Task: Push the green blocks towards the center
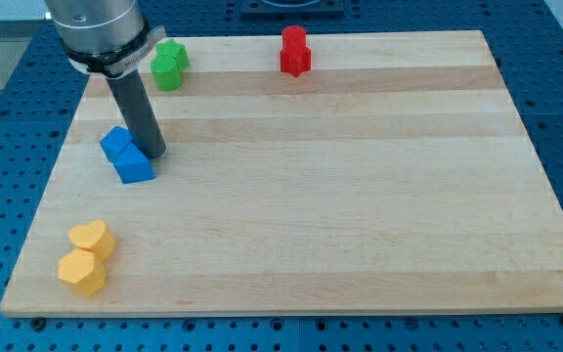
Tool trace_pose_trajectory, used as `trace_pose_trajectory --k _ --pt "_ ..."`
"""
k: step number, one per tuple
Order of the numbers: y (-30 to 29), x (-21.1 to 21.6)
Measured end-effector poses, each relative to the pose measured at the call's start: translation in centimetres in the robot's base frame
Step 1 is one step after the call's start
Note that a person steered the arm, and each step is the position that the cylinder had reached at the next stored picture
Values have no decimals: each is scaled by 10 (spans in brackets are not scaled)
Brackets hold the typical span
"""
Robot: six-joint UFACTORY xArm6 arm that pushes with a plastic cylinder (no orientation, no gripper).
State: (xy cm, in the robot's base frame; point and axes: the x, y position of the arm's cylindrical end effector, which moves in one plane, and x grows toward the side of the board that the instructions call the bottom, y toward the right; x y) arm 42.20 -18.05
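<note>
Two green blocks (pixel 169 65) sit touching each other near the board's top left edge, one roughly round and one star-like. My tip (pixel 155 154) rests on the board well below them, right beside the right edge of the two blue blocks (pixel 126 154). The rod rises from the tip up to the arm's grey body (pixel 96 29) at the view's top left, just left of the green blocks.
Two red blocks (pixel 294 52) stand together at the board's top edge, middle. Two yellow blocks (pixel 87 257), one heart-shaped and one hexagonal, lie at the bottom left corner. The wooden board (pixel 340 196) lies on a blue perforated table.
</note>
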Motion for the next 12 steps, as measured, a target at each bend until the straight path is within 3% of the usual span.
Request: trace_pose_trajectory --k 5,6,8,10,11,12 --pt "11 -15" --pt "-19 -32" --pt "-83 -98" --pt "-82 -222" --pt "-19 -228" --pt "-13 -183"
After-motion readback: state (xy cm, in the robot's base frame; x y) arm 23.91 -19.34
